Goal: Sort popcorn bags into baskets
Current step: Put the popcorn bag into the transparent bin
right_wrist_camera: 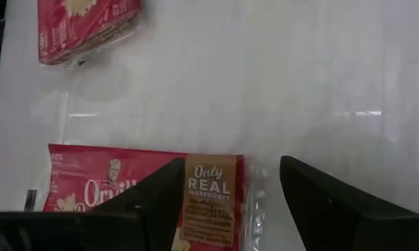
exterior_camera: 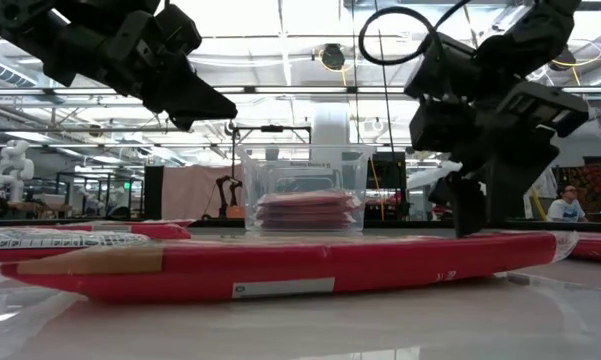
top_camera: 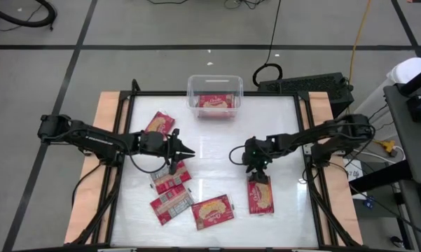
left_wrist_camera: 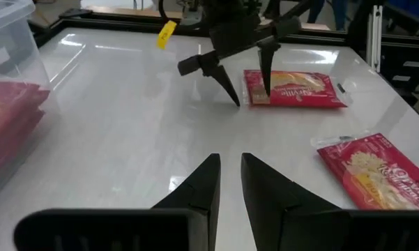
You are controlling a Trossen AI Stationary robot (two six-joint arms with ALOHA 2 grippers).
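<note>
A red popcorn packet [exterior_camera: 280, 268] lies flat right in front of the low camera, stretching almost across the white surface [top_camera: 217, 150]. Behind it, at the far edge of the surface, stands the clear bin [top_camera: 215, 96] with red packets stacked inside.

The right hand [top_camera: 254, 170] hangs over the far end of another packet [top_camera: 261, 195], which lies on the near side of the bin and off to its right. Its fingers are spread and straddle that end; the wrapper there reads "Only REAL INGREDIENTS", beside the start of a name, "Orvill".

The left hand [top_camera: 184, 151] hovers near and to the left of the bin, fingers almost together with a thin gap, holding nothing. More packets [top_camera: 170, 179] lie just on its near side, and one packet [top_camera: 160, 124] beyond its wrist, to the left of the bin.
</note>
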